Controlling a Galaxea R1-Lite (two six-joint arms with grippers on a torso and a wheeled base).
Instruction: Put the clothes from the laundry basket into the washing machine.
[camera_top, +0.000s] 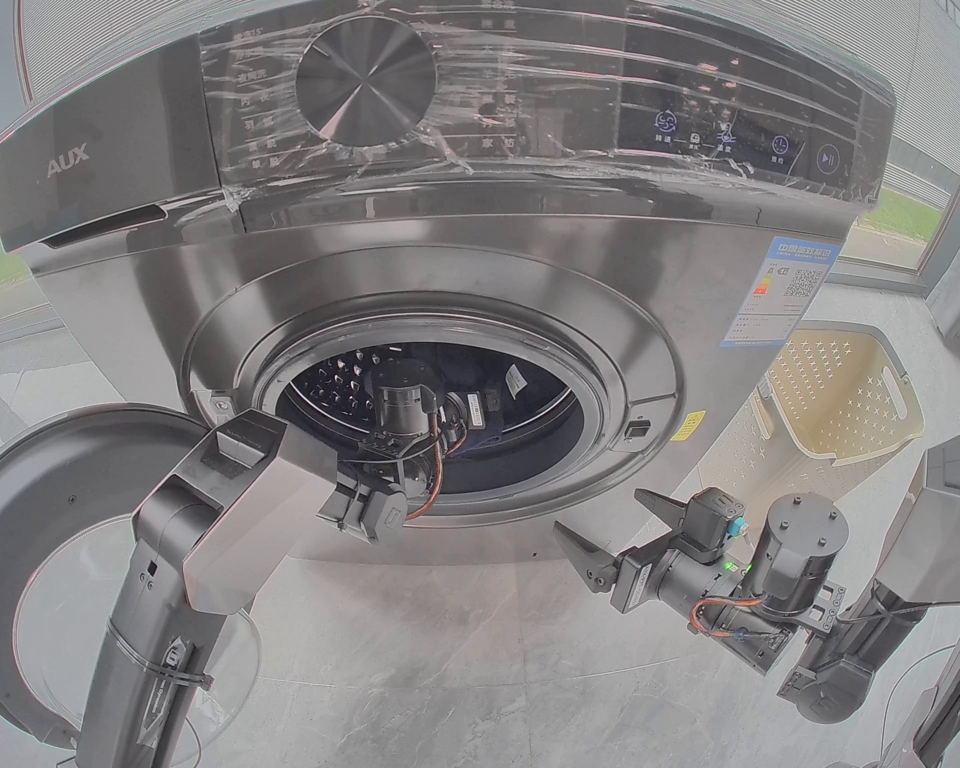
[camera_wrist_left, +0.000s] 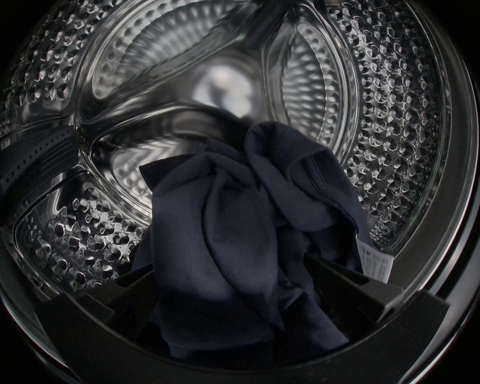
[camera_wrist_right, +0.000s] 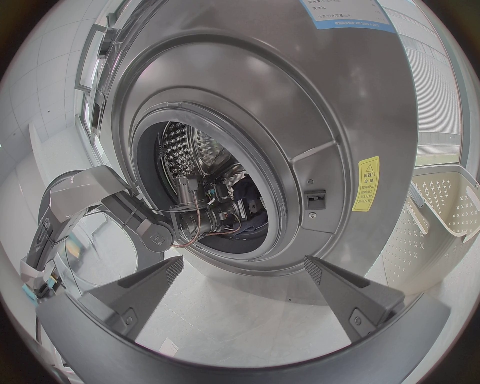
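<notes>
Risk of drag-out was the main concern: the left gripper (camera_wrist_left: 227, 272) sat inside the perforated stainless steel drum (camera_wrist_left: 400, 125) of the silver front-loading washing machine (camera_top: 560, 270) with its jaws spread apart, and the crumpled dark navy cloth garment (camera_wrist_left: 240, 220) lay bunched between them, close to the drum's front lip. Withdrawal of the arm would likely have caught a fold on a finger and dragged the garment over the door seal, where the round open door (camera_top: 60, 480) could have pinched it. The right gripper (camera_top: 603, 515) hung released and empty below the opening, near the cream perforated plastic laundry basket (camera_top: 850, 400)
</notes>
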